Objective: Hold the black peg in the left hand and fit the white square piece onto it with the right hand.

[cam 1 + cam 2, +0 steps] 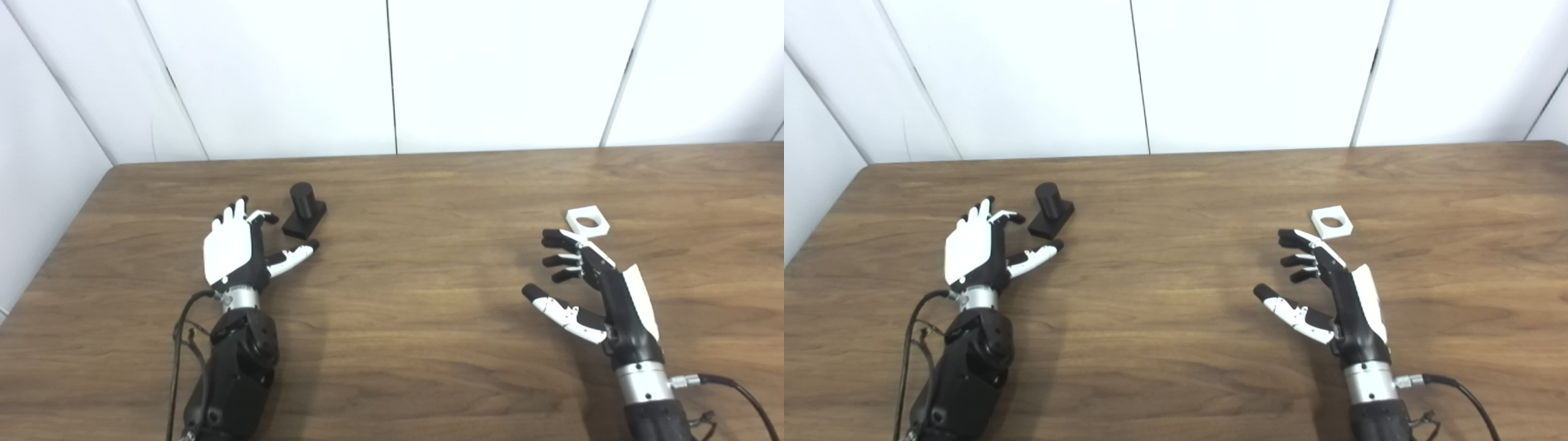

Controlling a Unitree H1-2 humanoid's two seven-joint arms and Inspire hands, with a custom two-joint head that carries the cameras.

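Observation:
The black peg (303, 211), a short cylinder on an oblong base, stands on the wooden table (416, 343) at the left. My left hand (236, 248) is open just to its left and nearer me, fingers close to the base, thumb spread below it, holding nothing. The white square piece (587, 222) with a round hole lies flat at the right. My right hand (588, 288) is partly open right behind it on the near side, fingertips almost at its edge, empty.
White wall panels (392, 73) rise behind the table's far edge. A side wall (37, 184) stands past the table's left edge. Cables (184, 331) trail from both wrists.

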